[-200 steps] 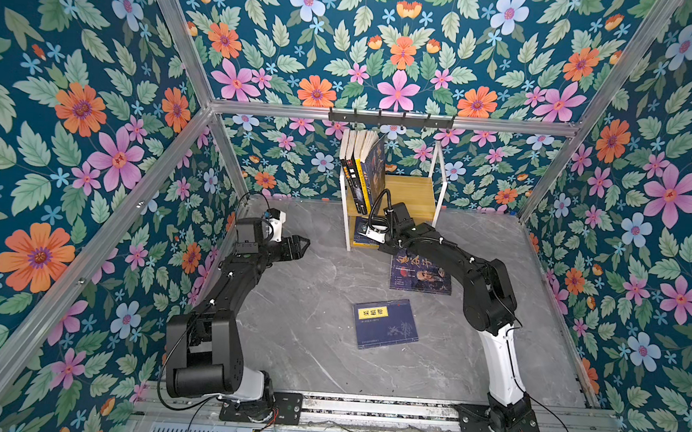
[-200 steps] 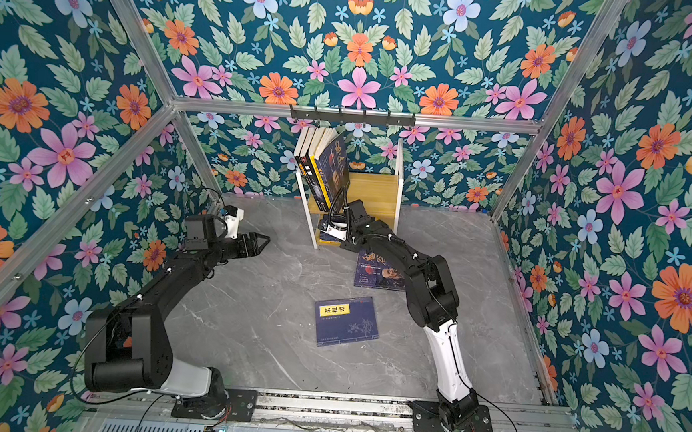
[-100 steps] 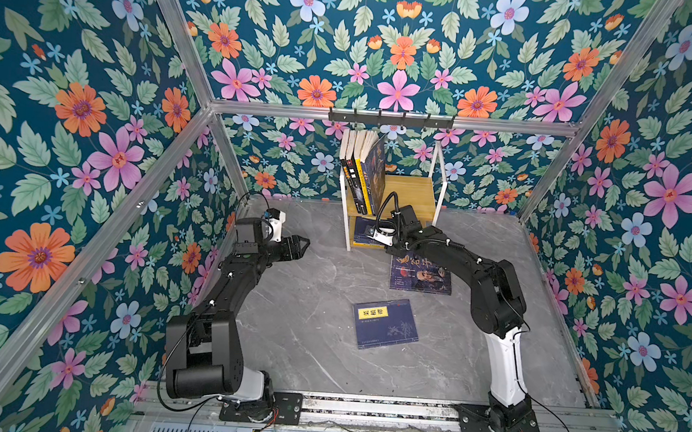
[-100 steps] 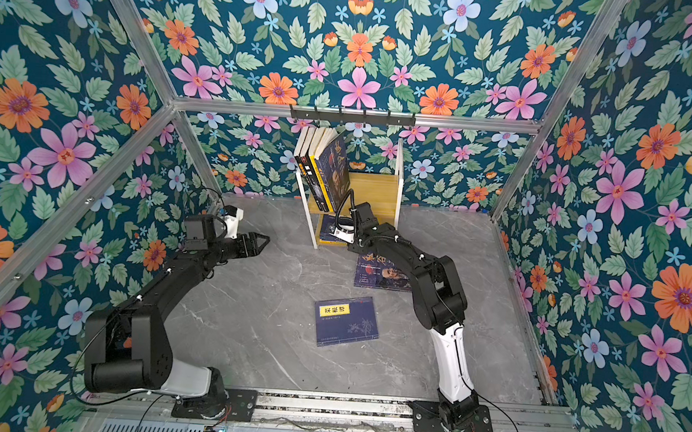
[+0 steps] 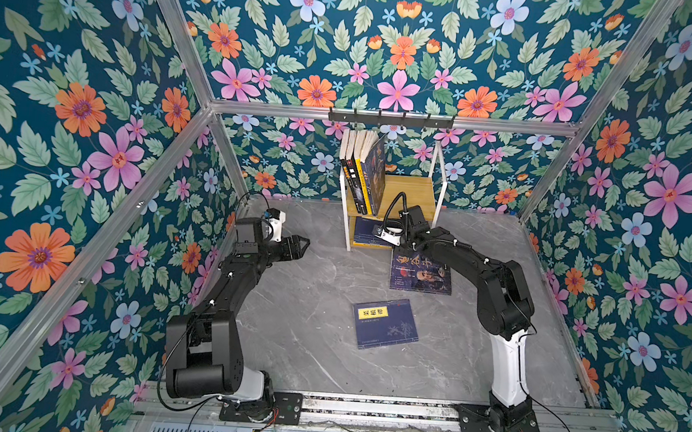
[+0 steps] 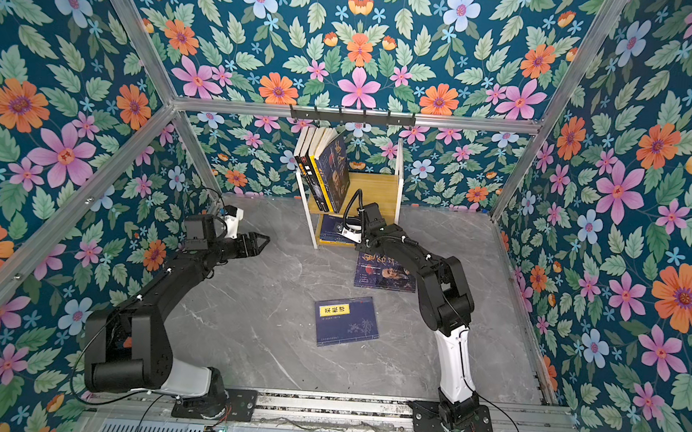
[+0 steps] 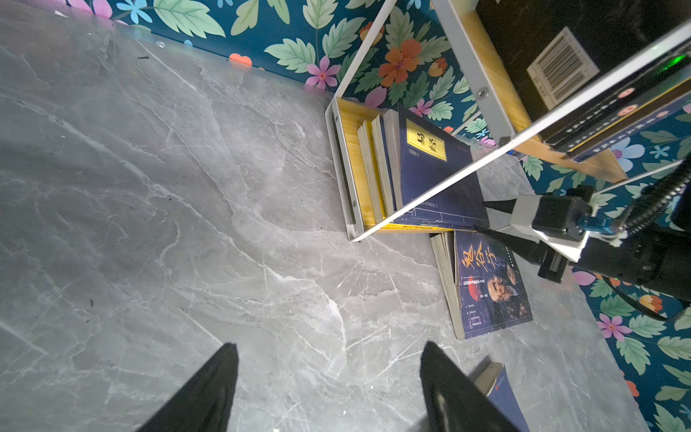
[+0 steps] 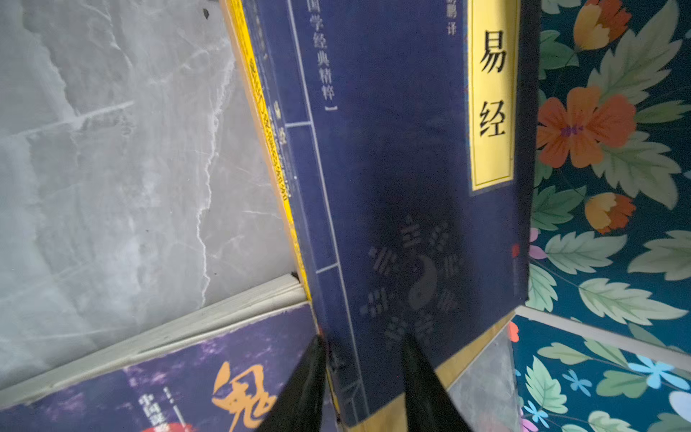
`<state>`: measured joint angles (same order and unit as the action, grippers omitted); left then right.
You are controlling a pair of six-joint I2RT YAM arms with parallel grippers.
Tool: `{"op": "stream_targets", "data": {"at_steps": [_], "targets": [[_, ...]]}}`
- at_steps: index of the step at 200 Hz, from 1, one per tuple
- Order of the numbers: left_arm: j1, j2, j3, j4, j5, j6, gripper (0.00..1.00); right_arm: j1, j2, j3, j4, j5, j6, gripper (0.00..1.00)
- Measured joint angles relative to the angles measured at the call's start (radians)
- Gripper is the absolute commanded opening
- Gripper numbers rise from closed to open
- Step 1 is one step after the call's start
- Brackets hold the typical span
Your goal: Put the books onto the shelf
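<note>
The shelf (image 5: 415,188) stands at the back wall. Several books (image 5: 362,168) lean upright on its upper board. A flat stack topped by a navy book (image 8: 404,149) with a yellow label lies on the lower board (image 7: 351,157). My right gripper (image 8: 362,338) is at that stack's near corner, open, with its fingers straddling the navy cover's edge. A purple portrait book (image 5: 421,272) lies on the floor just in front of the shelf, under my right arm. A navy book (image 5: 386,324) lies mid-floor. My left gripper (image 5: 302,245) hovers open and empty at the left.
A black hook rail (image 5: 390,119) runs along the back wall above the shelf. Floral walls and aluminium posts close in the grey marble floor (image 5: 309,306). The arm bases sit on a rail (image 5: 364,410) at the front edge.
My right gripper's jaws have spread apart on the navy book in the lower tier, and the gripper has moved a little to the right along the shelf front. The left arm has not moved.
</note>
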<state>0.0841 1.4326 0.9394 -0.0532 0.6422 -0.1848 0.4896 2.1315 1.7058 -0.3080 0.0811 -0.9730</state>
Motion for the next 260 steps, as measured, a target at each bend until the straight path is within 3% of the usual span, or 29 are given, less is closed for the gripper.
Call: {"op": "stream_targets", "data": {"at_steps": [142,156,206,260], "targets": [[0.002,-0.005,-0.002,0.004,0.000,0.000,0.78,-0.003,0.016,0.035,0.015,-0.019,0.001,0.29],[0.003,-0.005,-0.002,0.003,-0.002,0.000,0.78,-0.003,0.017,0.036,0.014,-0.019,0.001,0.29],[0.004,-0.003,-0.002,0.005,0.000,0.000,0.78,-0.003,-0.006,-0.014,0.017,-0.026,0.001,0.46],[0.005,0.004,-0.002,0.006,0.000,-0.004,0.78,-0.012,0.000,-0.016,0.024,-0.014,0.000,0.40]]}}
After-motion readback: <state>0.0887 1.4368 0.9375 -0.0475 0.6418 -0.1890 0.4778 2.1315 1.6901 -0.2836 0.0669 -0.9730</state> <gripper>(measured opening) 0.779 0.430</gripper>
